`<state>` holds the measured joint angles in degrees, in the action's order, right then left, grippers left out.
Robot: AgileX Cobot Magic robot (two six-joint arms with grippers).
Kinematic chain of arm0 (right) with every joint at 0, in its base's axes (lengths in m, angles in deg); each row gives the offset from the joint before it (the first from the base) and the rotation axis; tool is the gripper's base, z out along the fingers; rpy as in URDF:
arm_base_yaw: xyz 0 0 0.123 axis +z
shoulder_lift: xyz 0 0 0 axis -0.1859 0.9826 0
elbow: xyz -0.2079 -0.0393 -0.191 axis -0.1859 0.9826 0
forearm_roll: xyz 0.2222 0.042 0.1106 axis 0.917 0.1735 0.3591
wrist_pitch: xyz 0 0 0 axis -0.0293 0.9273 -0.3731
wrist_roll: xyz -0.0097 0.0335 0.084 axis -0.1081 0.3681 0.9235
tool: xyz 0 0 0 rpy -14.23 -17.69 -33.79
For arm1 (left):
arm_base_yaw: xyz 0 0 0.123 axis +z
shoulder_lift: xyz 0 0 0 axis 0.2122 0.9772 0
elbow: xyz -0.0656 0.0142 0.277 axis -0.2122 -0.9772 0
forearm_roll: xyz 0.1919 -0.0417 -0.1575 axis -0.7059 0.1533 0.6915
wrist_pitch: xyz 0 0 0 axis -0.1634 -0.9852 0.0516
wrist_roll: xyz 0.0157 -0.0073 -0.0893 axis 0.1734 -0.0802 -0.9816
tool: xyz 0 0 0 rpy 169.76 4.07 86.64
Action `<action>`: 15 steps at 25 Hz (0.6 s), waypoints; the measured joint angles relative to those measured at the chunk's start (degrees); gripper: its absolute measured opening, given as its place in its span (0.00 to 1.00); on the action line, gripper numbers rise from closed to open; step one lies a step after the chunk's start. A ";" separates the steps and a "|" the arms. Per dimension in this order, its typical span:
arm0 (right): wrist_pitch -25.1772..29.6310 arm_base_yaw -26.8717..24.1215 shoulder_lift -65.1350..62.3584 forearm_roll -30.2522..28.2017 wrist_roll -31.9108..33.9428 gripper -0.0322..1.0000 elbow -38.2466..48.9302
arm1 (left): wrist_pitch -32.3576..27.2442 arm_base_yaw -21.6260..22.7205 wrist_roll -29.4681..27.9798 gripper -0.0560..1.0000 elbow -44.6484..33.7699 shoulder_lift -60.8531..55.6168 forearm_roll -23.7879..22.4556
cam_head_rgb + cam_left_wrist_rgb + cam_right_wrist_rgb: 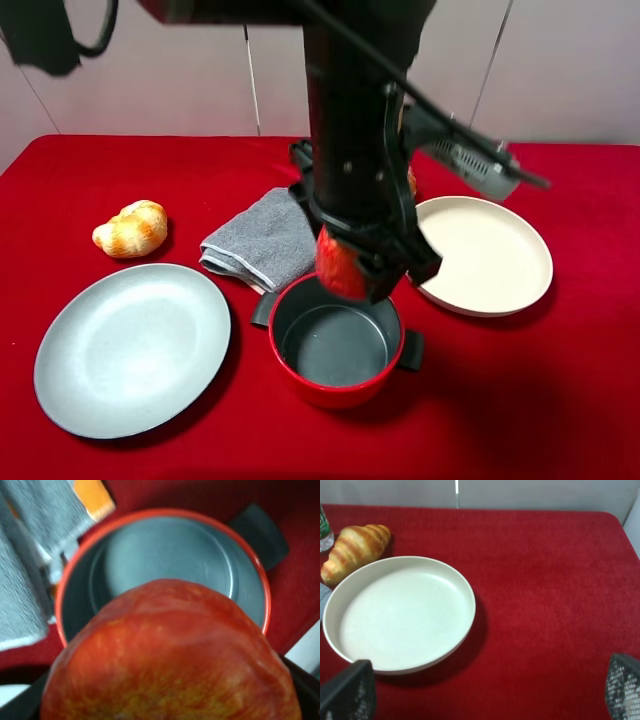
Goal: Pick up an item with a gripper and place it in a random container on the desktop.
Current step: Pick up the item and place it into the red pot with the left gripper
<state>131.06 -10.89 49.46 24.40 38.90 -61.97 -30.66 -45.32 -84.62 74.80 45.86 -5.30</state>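
The left claw [362, 262] grips the apple [340, 266] just above the pot's [338, 392] far rim; the right claw's fingertips [349, 692] stand apart, holding nothing.

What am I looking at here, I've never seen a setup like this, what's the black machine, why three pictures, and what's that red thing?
It's a robot with two arms, each ending in a two-fingered claw. One picture comes from a camera mounted high above the red table; the other two come from cameras on each arm's wrist. In the high view, the left gripper holds a red apple over a red pot with a dark grey inside. The left wrist picture shows that apple up close, with the pot below. The right wrist picture looks at a cream dish and a croissant; that claw is open and empty. A grey plate, a grey cloth and another croissant also lie there.
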 joint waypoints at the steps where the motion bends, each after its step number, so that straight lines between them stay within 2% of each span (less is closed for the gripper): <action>1: 0.00 0.00 0.00 0.00 0.00 0.70 0.00 | 0.00 -0.06 -0.12 0.72 -0.83 0.00 0.00; 7: 0.00 0.00 0.00 0.00 0.00 0.70 0.00 | 0.71 -0.11 -0.86 0.72 -7.11 -0.05 0.67; 15: 0.00 0.00 0.00 0.00 0.00 0.70 0.00 | 10.09 -0.11 -1.14 0.72 -12.15 0.00 1.21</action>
<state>131.06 -10.89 49.46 24.40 38.90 -61.97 -20.57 -45.42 -85.76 62.65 45.86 -4.10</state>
